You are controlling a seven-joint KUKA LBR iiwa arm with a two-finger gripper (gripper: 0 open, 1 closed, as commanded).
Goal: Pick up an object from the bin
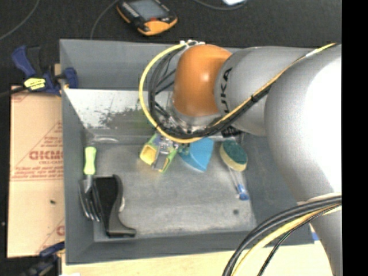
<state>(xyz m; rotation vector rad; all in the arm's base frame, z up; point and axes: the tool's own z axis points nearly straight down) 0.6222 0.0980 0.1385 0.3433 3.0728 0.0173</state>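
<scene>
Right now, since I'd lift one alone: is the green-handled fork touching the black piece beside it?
Touching. The camera view shows the tines of the green-handled fork lying against the black piece, no floor between.

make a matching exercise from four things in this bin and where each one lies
Things:
1. green-handled utensil
2. black curved piece
3. light blue piece
4. round teal and yellow sponge

Places:
A. lower left corner of the bin
B. furthest right, beside the arm
C. along the left wall
D. middle, just right of the gripper

Pairs: 1-C, 2-A, 3-D, 4-B
</scene>
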